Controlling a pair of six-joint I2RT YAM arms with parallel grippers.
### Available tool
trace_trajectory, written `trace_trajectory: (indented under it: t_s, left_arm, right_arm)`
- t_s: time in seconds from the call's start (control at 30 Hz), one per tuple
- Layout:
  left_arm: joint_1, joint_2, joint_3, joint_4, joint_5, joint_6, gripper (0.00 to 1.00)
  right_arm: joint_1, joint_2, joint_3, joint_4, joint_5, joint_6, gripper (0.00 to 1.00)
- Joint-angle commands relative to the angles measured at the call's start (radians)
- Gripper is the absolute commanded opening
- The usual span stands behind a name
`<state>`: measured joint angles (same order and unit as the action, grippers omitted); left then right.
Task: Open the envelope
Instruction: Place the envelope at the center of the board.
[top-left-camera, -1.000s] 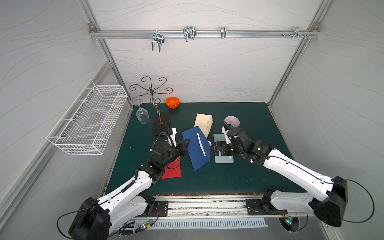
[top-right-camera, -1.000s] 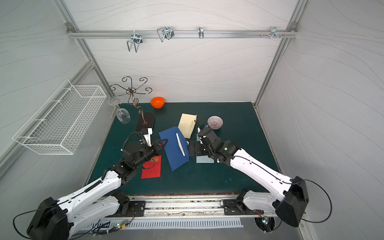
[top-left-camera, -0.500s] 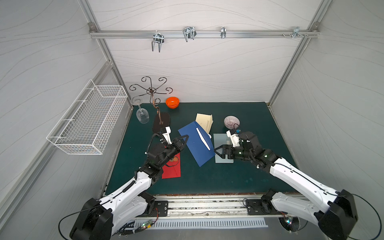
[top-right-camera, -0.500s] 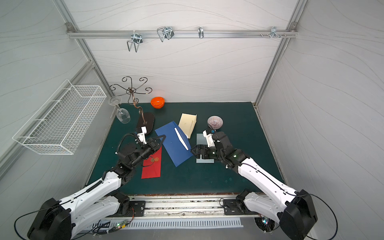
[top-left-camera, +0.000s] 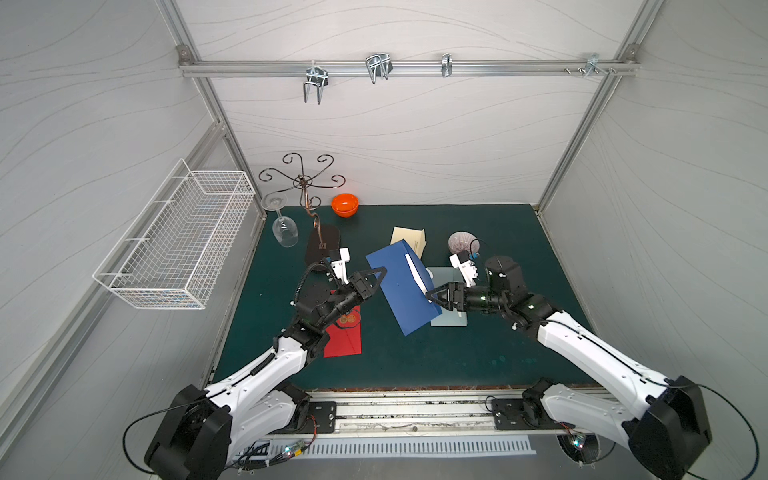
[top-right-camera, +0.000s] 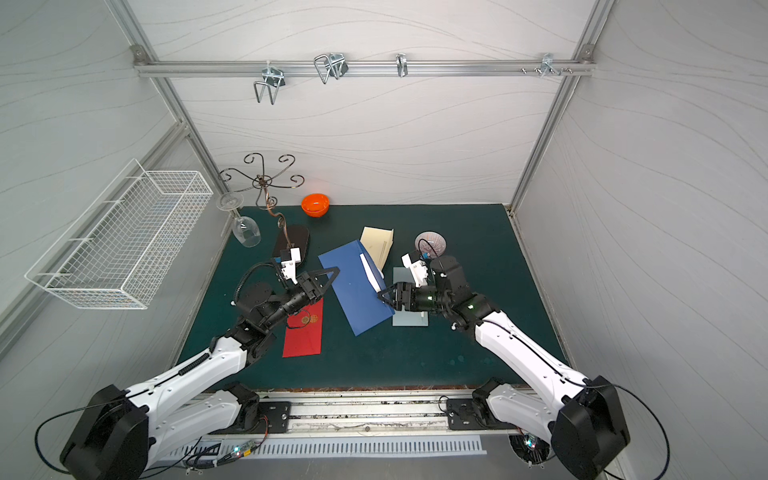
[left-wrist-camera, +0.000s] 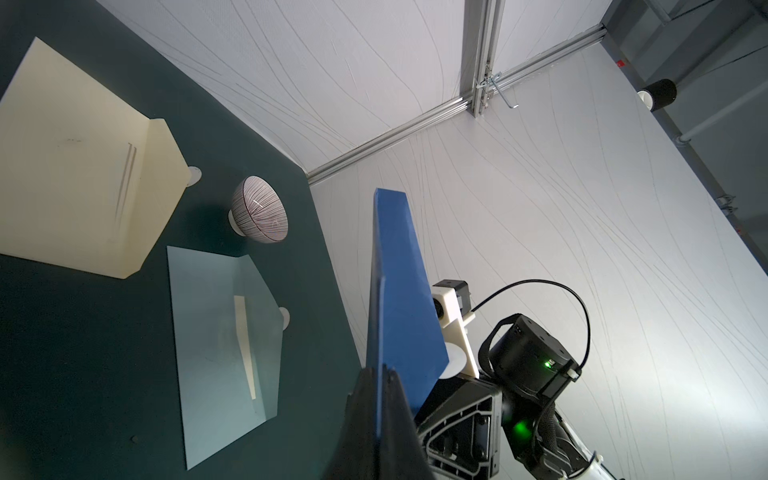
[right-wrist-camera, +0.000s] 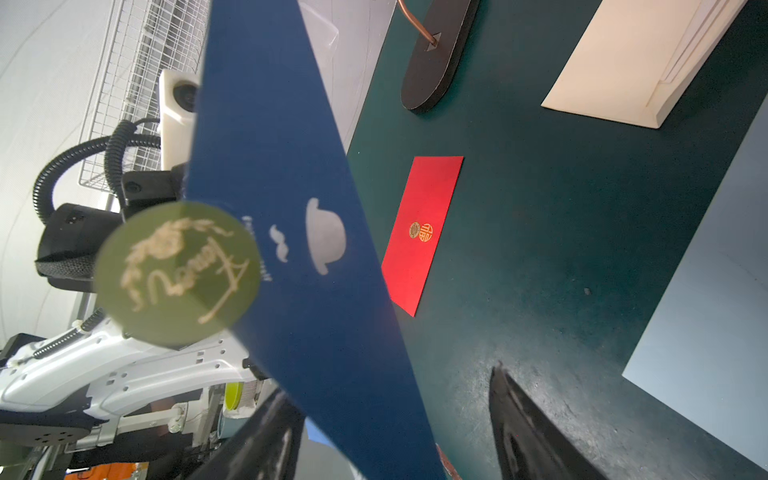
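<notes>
Step in hand: getting a second hold on the blue envelope (top-left-camera: 401, 291) before lifting the flap. It hung tilted, clear of the surface (top-left-camera: 415, 361), between the two arms, with the red envelope (top-left-camera: 343, 336) lying flat below on the left side and the pale blue envelope (top-left-camera: 451, 318) partly under its right edge.

Left jaws were pinched shut on the envelope's left edge (plain in the left wrist view, paper sandwiched). Right jaws stood apart, straddling the opposite edge. The paper ran between them, but the right wrist view showed nothing clamped.

A round green sticker (right-wrist-camera: 178, 274) sat at the flap tip and overhung the edge. I couldn't tell whether it was holding the flap down.

Next move, as I judged it: the right jaws should close on the flap layer only, not flap plus body, then peel it away while the left jaws hold the body. Go slow, since a single edge pinch would let the paper swivel or tear.
</notes>
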<state>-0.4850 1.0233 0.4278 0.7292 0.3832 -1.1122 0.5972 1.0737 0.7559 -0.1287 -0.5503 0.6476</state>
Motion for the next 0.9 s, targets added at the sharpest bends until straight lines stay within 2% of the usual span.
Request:
trace_trajectory:
  t_s: [0.0, 0.23, 0.43, 0.87]
  left_arm:
    - [0.003, 0.008, 0.056, 0.114, 0.039, -0.031, 0.00]
    - [0.003, 0.035, 0.060, 0.154, 0.065, -0.054, 0.00]
    - [0.005, 0.046, 0.061, 0.157, 0.066, -0.055, 0.00]
    - [0.003, 0.061, 0.059, 0.167, 0.071, -0.069, 0.00]
  right_arm:
    - [-0.016, 0.015, -0.005, 0.013, -0.017, 0.014, 0.66]
    - [-0.055, 0.028, -0.023, 0.076, -0.085, 0.061, 0.58]
    - [-0.086, 0.036, -0.049, 0.172, -0.194, 0.107, 0.45]
    - [-0.150, 0.040, -0.077, 0.194, -0.240, 0.121, 0.31]
